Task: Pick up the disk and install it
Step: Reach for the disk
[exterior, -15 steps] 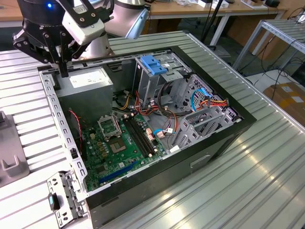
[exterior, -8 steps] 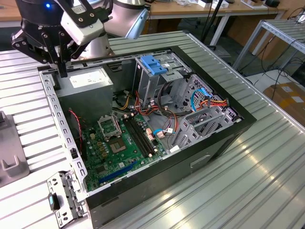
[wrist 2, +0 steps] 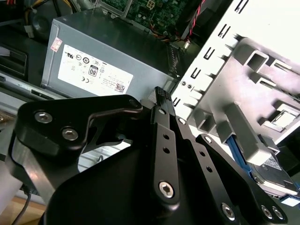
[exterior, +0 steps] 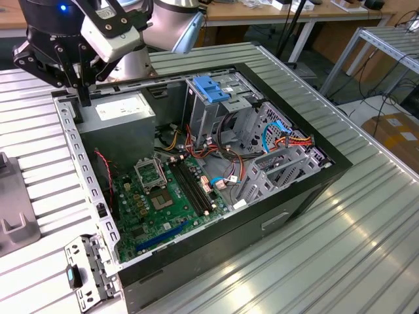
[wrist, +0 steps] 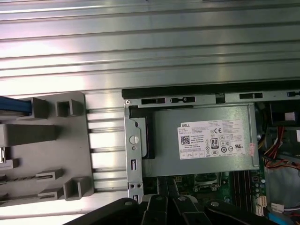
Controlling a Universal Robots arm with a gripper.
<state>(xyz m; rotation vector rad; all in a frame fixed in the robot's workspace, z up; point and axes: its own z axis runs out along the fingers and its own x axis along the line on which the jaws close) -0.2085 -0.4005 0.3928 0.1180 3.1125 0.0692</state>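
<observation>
The ribbed metal worktop (exterior: 366, 216) carries an open computer case (exterior: 288, 216) lying on its side. A grey plastic holder (exterior: 13, 209) sits near it at the exterior view's left, and a small metal bracket (exterior: 85, 268) lies by the case's corner

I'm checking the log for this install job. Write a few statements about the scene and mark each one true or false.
1. The computer case lies open with its board showing. True.
2. The gripper is carrying the disk. False: the disk sits in the grey holder beside the case, apart from the gripper.
3. The gripper is at the corner of the case next to the power supply. True.
4. The label on the power supply is red. False: it is white.
5. The case rests on a wooden table. False: the table is ribbed metal.
</observation>
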